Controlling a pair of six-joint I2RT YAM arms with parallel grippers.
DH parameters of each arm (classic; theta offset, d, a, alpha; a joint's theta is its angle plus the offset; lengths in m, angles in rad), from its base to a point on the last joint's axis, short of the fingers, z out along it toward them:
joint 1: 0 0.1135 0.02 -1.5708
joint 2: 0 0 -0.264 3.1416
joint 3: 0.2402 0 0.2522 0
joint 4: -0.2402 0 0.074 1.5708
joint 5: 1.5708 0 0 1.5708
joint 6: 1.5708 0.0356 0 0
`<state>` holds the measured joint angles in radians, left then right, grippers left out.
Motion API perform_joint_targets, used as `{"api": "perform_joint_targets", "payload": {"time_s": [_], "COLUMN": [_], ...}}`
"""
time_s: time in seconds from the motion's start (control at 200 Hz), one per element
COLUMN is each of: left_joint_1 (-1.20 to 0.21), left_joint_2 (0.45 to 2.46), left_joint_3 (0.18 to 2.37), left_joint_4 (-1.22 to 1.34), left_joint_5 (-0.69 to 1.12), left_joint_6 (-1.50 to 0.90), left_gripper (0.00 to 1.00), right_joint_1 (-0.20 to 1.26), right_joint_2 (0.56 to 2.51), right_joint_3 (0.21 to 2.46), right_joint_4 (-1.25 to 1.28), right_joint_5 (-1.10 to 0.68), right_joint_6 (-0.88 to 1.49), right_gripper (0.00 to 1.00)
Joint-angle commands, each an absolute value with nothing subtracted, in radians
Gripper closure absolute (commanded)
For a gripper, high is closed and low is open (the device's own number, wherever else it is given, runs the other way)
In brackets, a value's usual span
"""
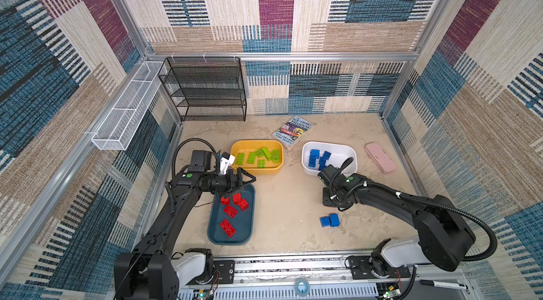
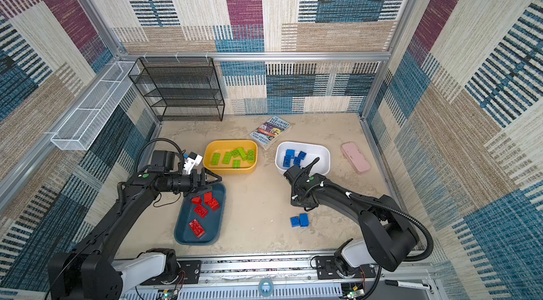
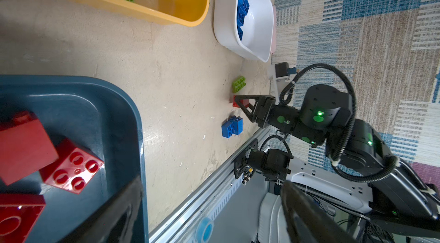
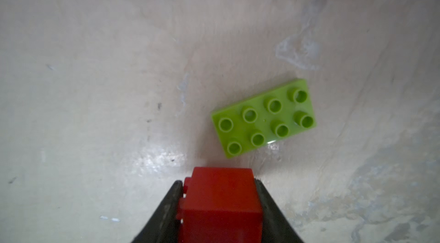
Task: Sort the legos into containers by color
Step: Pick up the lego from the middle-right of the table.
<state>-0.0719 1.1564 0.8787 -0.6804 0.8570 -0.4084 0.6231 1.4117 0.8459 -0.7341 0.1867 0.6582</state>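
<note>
My right gripper (image 4: 220,183) is shut on a red lego (image 4: 221,208), low over the table; the left wrist view shows the gripper (image 3: 240,105) and the red lego (image 3: 236,103) in it. A lime green lego (image 4: 263,118) lies studs up just beyond it. Two blue legos (image 1: 329,220) lie together on the table nearer the front. My left gripper (image 1: 247,181) hangs open and empty over the far end of the teal container (image 1: 214,234), which holds several red legos (image 1: 230,210). The yellow container (image 1: 235,148) holds green legos, and the white container (image 1: 351,156) holds blue ones.
A book (image 1: 292,131) lies behind the containers and a pink case (image 1: 380,157) lies at the right. A black wire shelf (image 1: 205,90) stands at the back left, with a white mesh basket (image 1: 123,116) on the left wall. The arms' rail (image 1: 293,266) runs along the front edge.
</note>
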Motion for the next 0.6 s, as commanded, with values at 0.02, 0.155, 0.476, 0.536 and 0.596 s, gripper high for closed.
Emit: {"api": "perform_joint_targets", "payload": {"time_s": [0.02,0.155,0.476,0.536,0.596], "left_joint_1": [-0.073,-0.057,0.056,0.083,0.104], "left_joint_2": [1.143,1.129,1.162,1.161,1.163], "left_joint_3": [0.914,0.953,0.991,0.978,0.962], "left_joint_4": [-0.706,-0.759,-0.81,-0.795,-0.778], "left_joint_5": [0.815,0.766,0.719,0.725,0.732], "left_joint_6": [-0.389,-0.358,-0.321,-0.333,-0.349], "left_gripper": [0.07,0.06,0.06,0.06,0.06], "right_joint_1": [0.649,0.758,1.088,1.137,1.174], "right_joint_2": [1.413,1.459,1.634,1.661,1.696], "right_joint_3": [0.959,1.123,1.33,1.326,1.323], "right_joint_4": [-0.754,-0.721,-0.484,-0.424,-0.379], "right_joint_5": [0.169,0.085,-0.09,-0.108,-0.131], "right_joint_6": [0.602,0.574,0.504,0.493,0.483], "right_gripper": [0.67,0.66,0.64,0.63,0.63]}}
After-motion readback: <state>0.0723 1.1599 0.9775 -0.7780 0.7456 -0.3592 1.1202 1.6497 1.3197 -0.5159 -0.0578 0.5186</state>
